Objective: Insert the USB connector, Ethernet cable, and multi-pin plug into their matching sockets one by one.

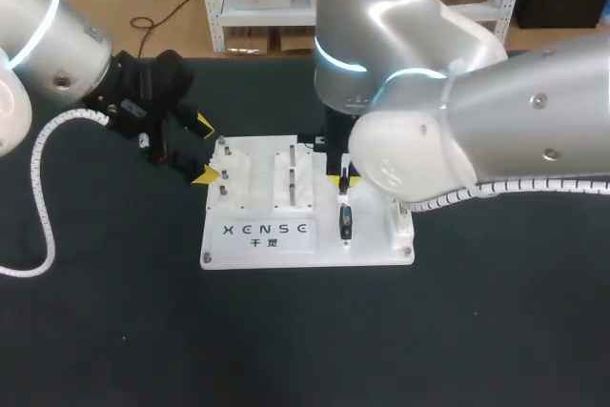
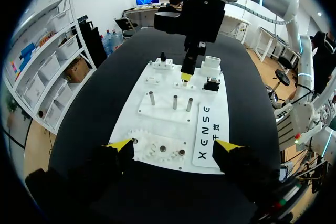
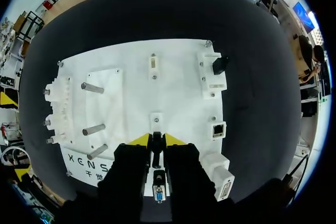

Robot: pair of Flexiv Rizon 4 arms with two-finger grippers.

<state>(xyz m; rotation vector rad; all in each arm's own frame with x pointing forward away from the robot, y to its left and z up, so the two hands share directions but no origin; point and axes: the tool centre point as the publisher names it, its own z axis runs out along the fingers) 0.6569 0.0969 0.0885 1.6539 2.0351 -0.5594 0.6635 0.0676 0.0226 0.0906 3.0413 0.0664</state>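
Ethernet plug (image 3: 158,191) between right gripper's fingers

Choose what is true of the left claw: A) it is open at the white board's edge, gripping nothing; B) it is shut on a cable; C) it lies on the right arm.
A: the left claw has its yellow tips wide apart at the edge of the white board, gripping nothing.

Printed lettering (image 1: 265,230) on white board (image 1: 372,253)
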